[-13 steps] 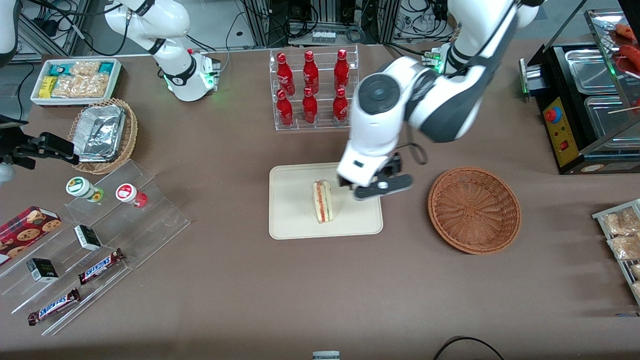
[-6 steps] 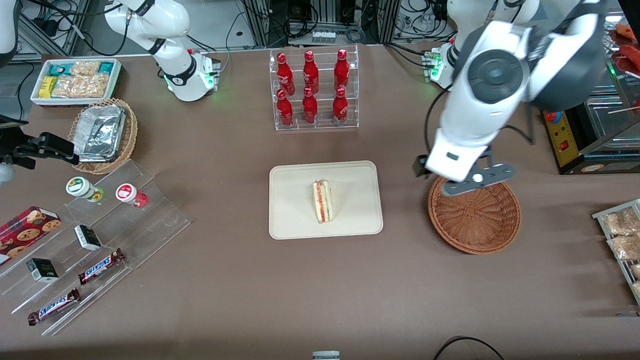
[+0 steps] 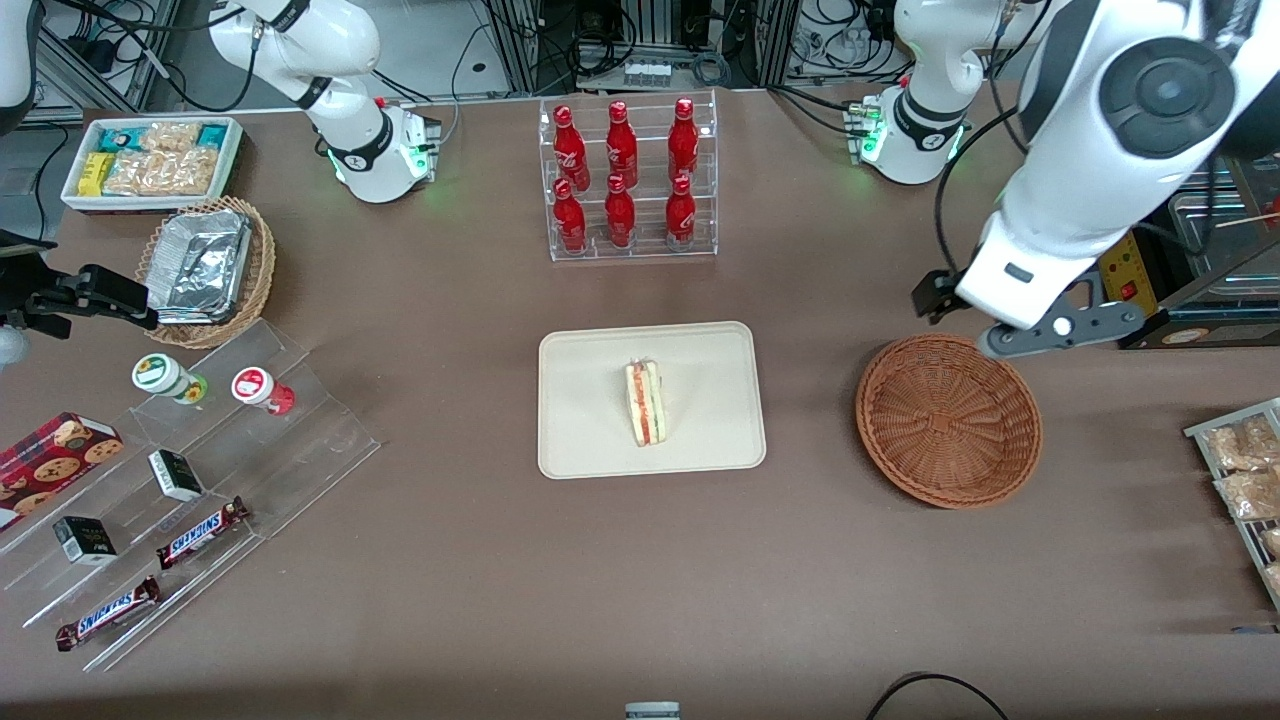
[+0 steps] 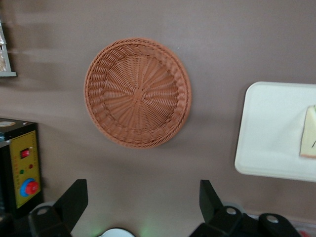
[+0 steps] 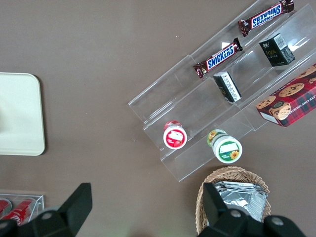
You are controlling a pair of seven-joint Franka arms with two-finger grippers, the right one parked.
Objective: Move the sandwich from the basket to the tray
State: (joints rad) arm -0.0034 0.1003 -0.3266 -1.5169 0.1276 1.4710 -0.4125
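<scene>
Front view, inspected largest item first. Brown table (image 3: pixel 480 560): broad bare stretches around the central work area. Tray (image 3: pixel 590 400): flat at the table's middle, rim fully exposed on all four edges. Basket (image 3: pixel 948 420): sits beside the tray toward the working arm's end of the table, well apart from it, and holds nothing. Sandwich (image 3: pixel 646 403): rests on the tray near its centre, long axis running from the front camera toward the bottle rack (image 3: pixel 627 180), filling edge showing red and green.

Gripper (image 4: pixel 140 205): raised above the table just beside the basket's rim that lies farther from the front camera, toward the black appliance (image 3: pixel 1150 270); jaws spread wide and carrying nothing, with the basket seen between them in the left wrist view. The sandwich lies well apart from the jaws, toward the parked arm's end.

Judgement: placement appears complete; the item is clear of the tray's rim, and open room exists for the arm to retire.
</scene>
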